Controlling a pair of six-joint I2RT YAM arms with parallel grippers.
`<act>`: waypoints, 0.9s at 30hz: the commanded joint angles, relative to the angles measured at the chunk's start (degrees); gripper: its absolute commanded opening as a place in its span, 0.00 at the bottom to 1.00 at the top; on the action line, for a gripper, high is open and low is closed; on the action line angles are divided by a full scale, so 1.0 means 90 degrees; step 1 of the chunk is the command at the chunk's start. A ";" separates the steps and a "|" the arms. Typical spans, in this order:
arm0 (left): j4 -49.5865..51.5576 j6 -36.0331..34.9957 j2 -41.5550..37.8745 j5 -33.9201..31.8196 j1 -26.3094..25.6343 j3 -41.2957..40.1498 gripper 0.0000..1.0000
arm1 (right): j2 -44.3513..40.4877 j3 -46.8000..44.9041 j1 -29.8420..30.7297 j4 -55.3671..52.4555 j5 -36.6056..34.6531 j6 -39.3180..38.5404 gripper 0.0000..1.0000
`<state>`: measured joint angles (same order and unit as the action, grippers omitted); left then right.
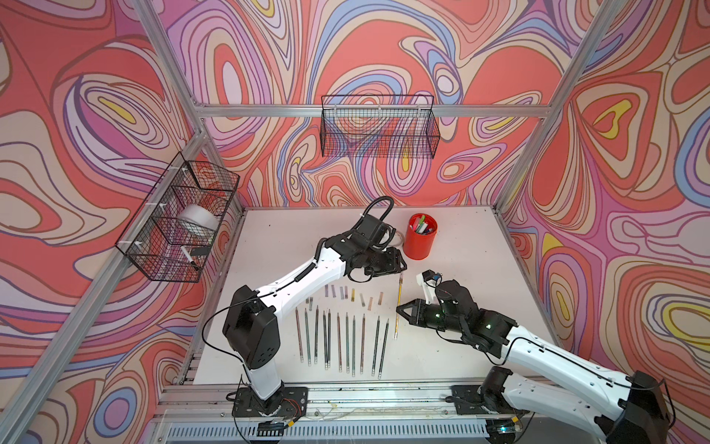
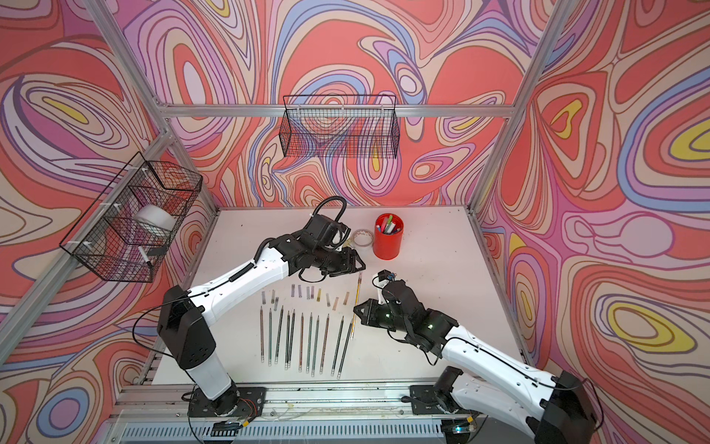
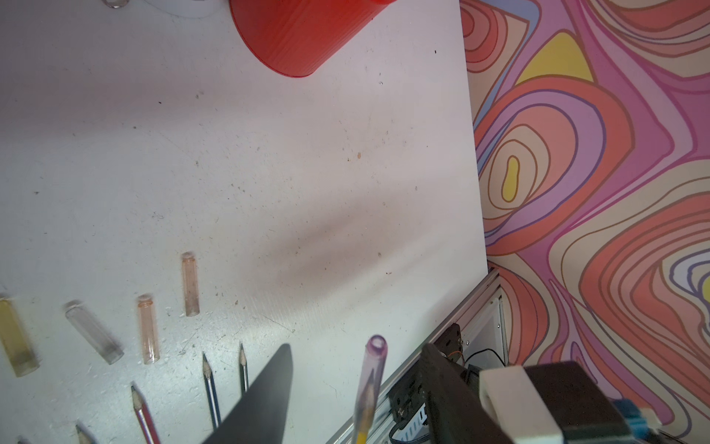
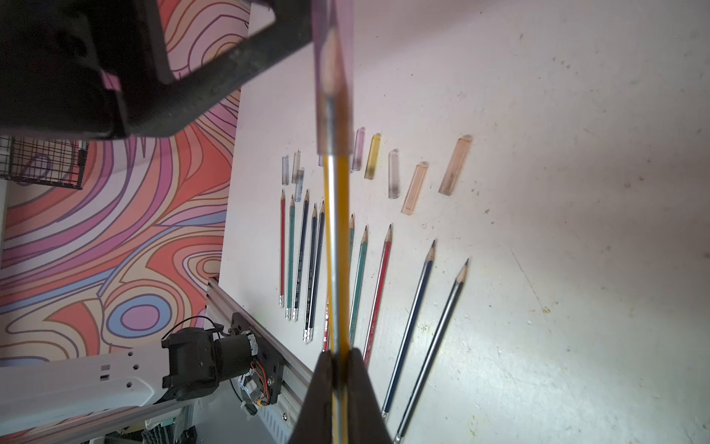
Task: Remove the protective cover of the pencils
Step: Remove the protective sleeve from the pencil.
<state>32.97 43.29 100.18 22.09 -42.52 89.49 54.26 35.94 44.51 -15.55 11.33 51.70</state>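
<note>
Writing: fine print runs along some pencil shafts in the right wrist view, too small to read. No other labels legible

Task item: yellow pencil (image 1: 400,292) held off the white table (image 1: 461,288), lengthwise front to back. Right gripper (image 4: 338,353) is clamped on its shaft, both fingers pressed to it. Purple-tinted clear cap (image 3: 374,357) is on the sharpened far end; the tip shows through the plastic

Left gripper (image 1: 402,266) sits at the capped end, jaws apart. The cap lies between the fingers (image 3: 269,396), with a gap either side in the left wrist view

On the table: row of uncapped pencils (image 1: 345,338), tips pointing away from the robot, with red, green and dark striped shafts. Behind the tips lies a scatter of loose caps (image 1: 351,294), clear, yellow, pink and purple

Surroundings: red cup (image 1: 419,240) of markers (image 1: 422,225) at the back. A tape roll (image 2: 363,238) lies just beside it, partly behind the left wrist. One wire basket (image 1: 378,127) hangs on the rear wall. A second basket (image 1: 180,219) on the left wall holds a white roll (image 1: 198,221)

Obstructions: right gripper hides the yellow pencil's mid-shaft in both top views
</note>
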 commanded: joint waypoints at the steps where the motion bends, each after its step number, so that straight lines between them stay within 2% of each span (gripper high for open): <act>1: -0.0028 0.0083 0.0172 -0.0032 -0.0072 0.0146 0.49 | -0.0118 0.0175 0.0040 0.0038 0.0005 -0.0081 0.01; 11: -0.0035 0.0073 0.0359 -0.0003 -0.0158 0.0327 0.48 | -0.0020 0.0314 0.0098 0.0126 0.0137 -0.0090 0.01; 17: -0.0087 0.0091 0.0382 0.0074 -0.0168 0.0374 0.39 | 0.0179 0.0330 0.0181 0.0222 0.0147 -0.0060 0.01; 21: -0.0099 0.0103 0.0382 0.0100 -0.0178 0.0386 0.37 | 0.0248 0.0395 0.0215 0.0229 0.0099 -0.0071 0.01; 23: -0.0102 0.0102 0.0380 0.0097 -0.0178 0.0379 0.32 | 0.0289 0.0452 0.0220 0.0190 0.0098 -0.0090 0.01; 27: -0.0107 0.0102 0.0379 0.0080 -0.0178 0.0351 0.12 | 0.0324 0.0479 0.0229 0.0156 0.0099 -0.0100 0.00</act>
<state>32.88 43.72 102.96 22.55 -43.86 91.24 56.93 38.61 46.22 -14.57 12.43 51.68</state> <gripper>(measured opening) 0.175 0.081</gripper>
